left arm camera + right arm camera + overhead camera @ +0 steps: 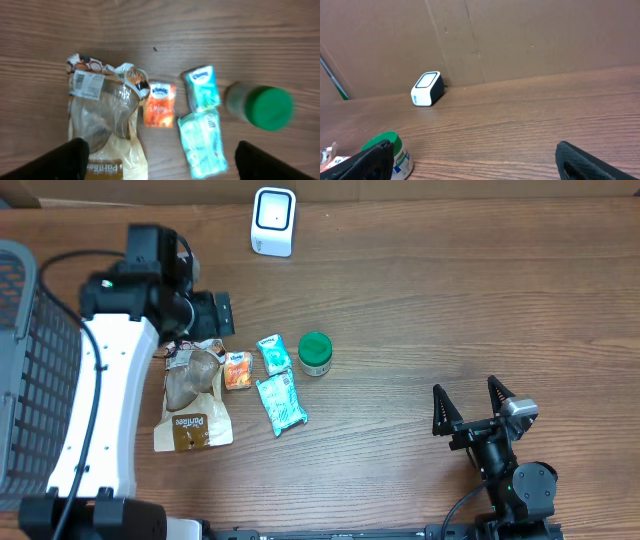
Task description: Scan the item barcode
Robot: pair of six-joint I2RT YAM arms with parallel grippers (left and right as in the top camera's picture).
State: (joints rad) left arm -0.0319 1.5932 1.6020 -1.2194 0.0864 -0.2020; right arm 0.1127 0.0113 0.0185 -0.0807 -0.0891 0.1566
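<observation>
Looking down from overhead, I take the green-lidded jar as my marker; it stands upright on the wooden surface. Just left of the jar in that view lies a small teal tissue pack, and a longer teal pack lies below and left of the jar. An orange packet sits further left. Furthest left of the jar among these is the brown snack bag, lying flat with its clear window up. On the bag's end, up and left from the jar, I see a white label, its print too blurred for me to read. The barcode scanner stands well apart from the jar, up and slightly left near the far edge of the surface. The left gripper hangs above the bag and packets, left of the jar, its jaws spread wide and pinching nothing. The right gripper sits well to the right of the jar and lower in the view, its jaws spread and empty too. A grey mesh basket fills the edge far left of the jar
</observation>
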